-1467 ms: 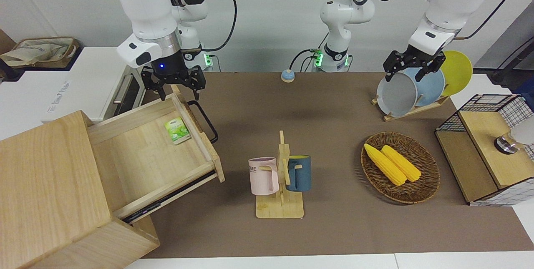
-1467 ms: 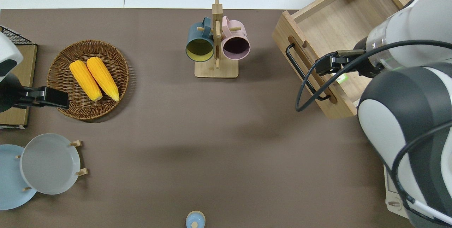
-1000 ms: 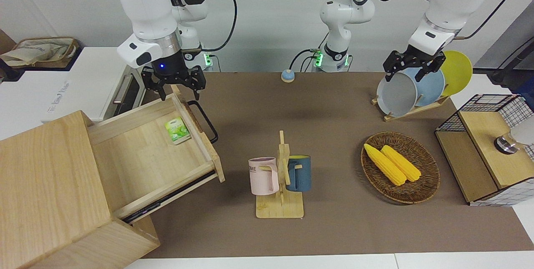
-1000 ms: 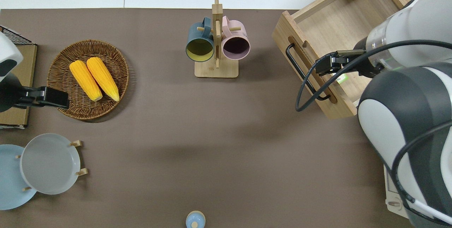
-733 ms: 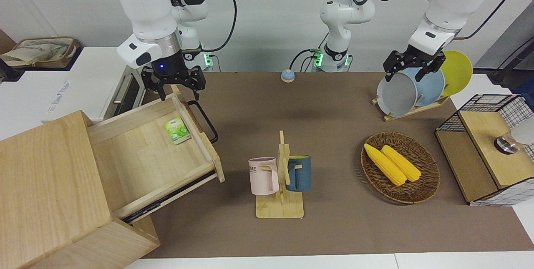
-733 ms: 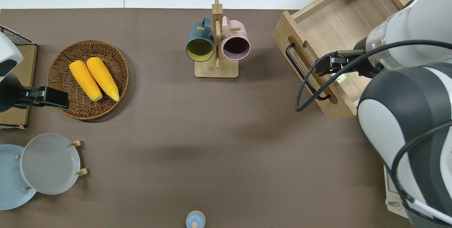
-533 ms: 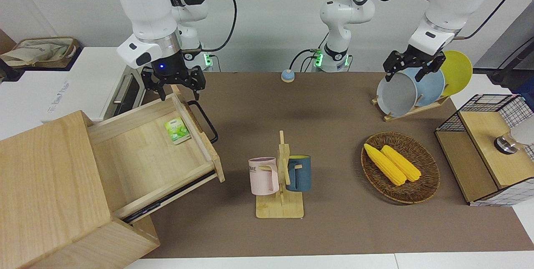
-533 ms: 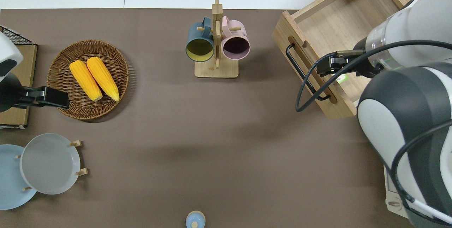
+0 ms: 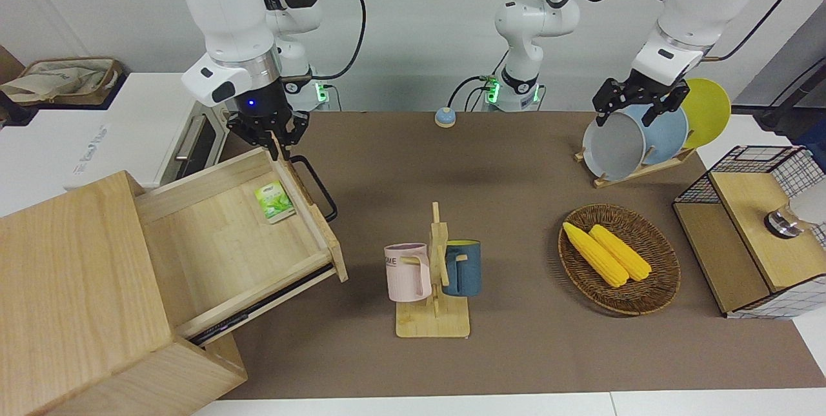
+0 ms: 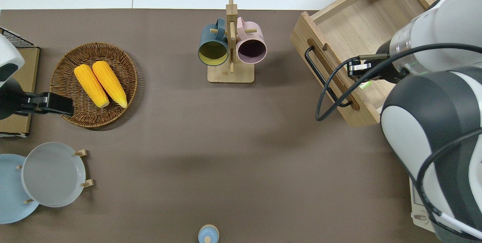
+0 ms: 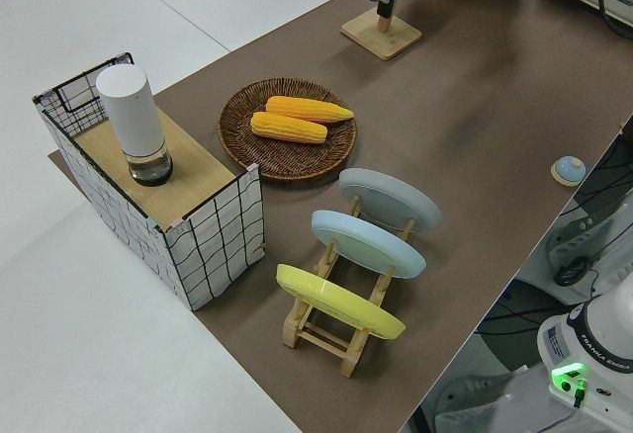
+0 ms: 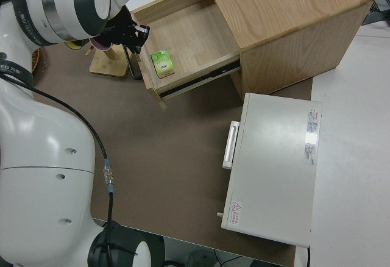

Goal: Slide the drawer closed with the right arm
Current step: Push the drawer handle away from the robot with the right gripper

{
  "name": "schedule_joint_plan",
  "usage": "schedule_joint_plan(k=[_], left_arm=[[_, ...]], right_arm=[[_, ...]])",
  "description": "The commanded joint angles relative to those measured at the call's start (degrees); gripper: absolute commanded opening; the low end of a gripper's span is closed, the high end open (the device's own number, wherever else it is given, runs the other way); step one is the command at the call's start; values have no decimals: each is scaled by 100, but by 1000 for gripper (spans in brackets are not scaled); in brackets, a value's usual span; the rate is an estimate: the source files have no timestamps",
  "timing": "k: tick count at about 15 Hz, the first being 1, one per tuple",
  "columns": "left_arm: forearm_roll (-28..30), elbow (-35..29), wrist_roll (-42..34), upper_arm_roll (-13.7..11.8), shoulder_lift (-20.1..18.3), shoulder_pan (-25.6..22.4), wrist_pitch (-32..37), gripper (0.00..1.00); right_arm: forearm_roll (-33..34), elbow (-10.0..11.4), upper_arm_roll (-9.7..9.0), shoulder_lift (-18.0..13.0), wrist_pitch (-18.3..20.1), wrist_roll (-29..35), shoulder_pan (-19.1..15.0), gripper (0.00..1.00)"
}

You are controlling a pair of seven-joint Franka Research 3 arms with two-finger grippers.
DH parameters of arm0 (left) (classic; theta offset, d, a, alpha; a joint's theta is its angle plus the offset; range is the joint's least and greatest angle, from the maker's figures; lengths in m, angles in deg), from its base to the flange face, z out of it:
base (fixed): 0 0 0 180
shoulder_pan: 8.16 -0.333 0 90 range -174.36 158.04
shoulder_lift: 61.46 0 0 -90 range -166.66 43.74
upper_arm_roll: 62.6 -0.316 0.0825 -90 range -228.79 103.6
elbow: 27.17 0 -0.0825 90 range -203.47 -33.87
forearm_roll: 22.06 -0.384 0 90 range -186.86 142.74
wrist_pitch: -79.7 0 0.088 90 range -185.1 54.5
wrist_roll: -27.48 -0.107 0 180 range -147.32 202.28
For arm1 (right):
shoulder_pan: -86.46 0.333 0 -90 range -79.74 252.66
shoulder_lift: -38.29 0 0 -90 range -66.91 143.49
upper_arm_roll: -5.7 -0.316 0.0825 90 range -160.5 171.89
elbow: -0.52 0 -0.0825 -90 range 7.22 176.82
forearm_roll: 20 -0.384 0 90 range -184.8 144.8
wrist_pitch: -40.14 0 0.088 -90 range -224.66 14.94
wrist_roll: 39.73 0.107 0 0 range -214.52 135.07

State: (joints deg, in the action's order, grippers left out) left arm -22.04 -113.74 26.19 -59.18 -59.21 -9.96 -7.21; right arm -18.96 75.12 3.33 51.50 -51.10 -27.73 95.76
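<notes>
The drawer (image 9: pixel 213 248) stands pulled well out of the large wooden box (image 9: pixel 77 287), and its black loop handle (image 9: pixel 317 189) faces the table's middle. A small green packet (image 9: pixel 274 202) lies inside it. My right gripper (image 9: pixel 276 144), with a blue light, hangs with its fingers shut and empty over the drawer's front panel, by the handle end nearer the robots. It also shows in the overhead view (image 10: pixel 354 70) and in the right side view (image 12: pixel 135 40). The left arm is parked, its gripper (image 9: pixel 635 105) open.
A white toaster oven (image 9: pixel 129 132) stands beside the box, nearer the robots. A mug rack (image 9: pixel 433 274) with two mugs stands mid-table. A basket of corn (image 9: pixel 618 258), a plate rack (image 9: pixel 639 138) and a wire rack (image 9: pixel 755 229) are toward the left arm's end.
My right gripper's fingers, spread wide before, have closed together. The gripper has stayed over the drawer's front panel. The drawer and the left arm have not moved.
</notes>
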Motion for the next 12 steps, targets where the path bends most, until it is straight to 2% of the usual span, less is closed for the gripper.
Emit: schedule_joint_plan(k=[1,7,9,12], left_arm=[[-98,149,-56,37,65,-22,113,993],[-98,149,-56,37,65,-22,113,993],[-98,149,-56,37,65,-22,113,993],[-98,140,-56,37,65,-22,113,993]], right_arm=[[-121,108,-36,-82,-8,-154,-78,0],[-130,108,-88,-82,80,-5,36,0],[-130,99,-150,-90,80,223,63,0],[-130,108,-150,-99,80,872,413,0]])
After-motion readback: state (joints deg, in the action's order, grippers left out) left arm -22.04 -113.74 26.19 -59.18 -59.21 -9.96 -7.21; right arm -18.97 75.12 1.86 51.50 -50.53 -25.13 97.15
